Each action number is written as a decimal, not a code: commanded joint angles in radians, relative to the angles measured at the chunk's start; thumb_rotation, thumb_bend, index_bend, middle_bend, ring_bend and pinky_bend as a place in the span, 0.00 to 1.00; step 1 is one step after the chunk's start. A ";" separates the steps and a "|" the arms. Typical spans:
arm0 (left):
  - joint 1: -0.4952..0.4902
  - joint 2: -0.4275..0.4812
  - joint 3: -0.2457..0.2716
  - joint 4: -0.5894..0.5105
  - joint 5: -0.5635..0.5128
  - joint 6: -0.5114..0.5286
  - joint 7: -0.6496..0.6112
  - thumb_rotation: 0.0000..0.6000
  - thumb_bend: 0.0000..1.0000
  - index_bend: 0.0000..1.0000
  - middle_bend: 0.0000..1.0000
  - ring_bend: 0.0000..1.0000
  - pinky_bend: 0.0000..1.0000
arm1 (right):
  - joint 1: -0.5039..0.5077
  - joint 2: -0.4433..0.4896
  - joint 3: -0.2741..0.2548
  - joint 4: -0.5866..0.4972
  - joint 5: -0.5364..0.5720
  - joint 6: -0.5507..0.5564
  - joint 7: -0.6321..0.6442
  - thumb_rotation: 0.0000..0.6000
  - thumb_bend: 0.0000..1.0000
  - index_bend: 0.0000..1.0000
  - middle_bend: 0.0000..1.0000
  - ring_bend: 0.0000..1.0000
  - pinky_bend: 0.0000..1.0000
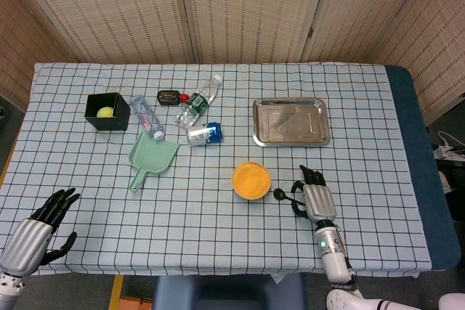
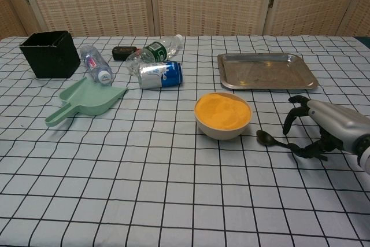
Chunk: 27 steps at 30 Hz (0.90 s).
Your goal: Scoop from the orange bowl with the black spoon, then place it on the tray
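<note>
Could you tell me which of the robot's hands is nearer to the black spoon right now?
The right hand is nearer: it is over the handle of the black spoon. The left hand is far off at the table's near left corner.

Silver hands [image 1: 317, 201], black fingers [image 2: 296, 119]

The right hand [image 1: 314, 199] rests over the handle of the black spoon [image 1: 280, 194], fingers [image 1: 297, 186] curled down around it, just beside the orange bowl [image 1: 251, 181] near the desk's [image 1: 363, 107] middle. Whether the fingers actually grip the handle cannot be told. The metal tray [image 1: 290, 122] lies further back, apart from the bowl. The left hand [image 1: 35, 231] hovers at the front left corner, fingers spread, holding nothing.
</note>
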 commanded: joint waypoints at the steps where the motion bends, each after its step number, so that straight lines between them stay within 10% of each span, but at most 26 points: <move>1: 0.000 0.001 -0.002 0.001 -0.001 0.001 -0.004 1.00 0.44 0.00 0.01 0.01 0.31 | 0.010 -0.009 0.001 0.006 0.012 -0.007 -0.008 1.00 0.33 0.44 0.00 0.00 0.00; 27: 0.004 0.004 -0.003 0.008 0.002 0.010 -0.018 1.00 0.44 0.00 0.01 0.01 0.31 | 0.047 -0.053 -0.025 0.063 0.035 -0.012 0.004 1.00 0.40 0.51 0.00 0.00 0.00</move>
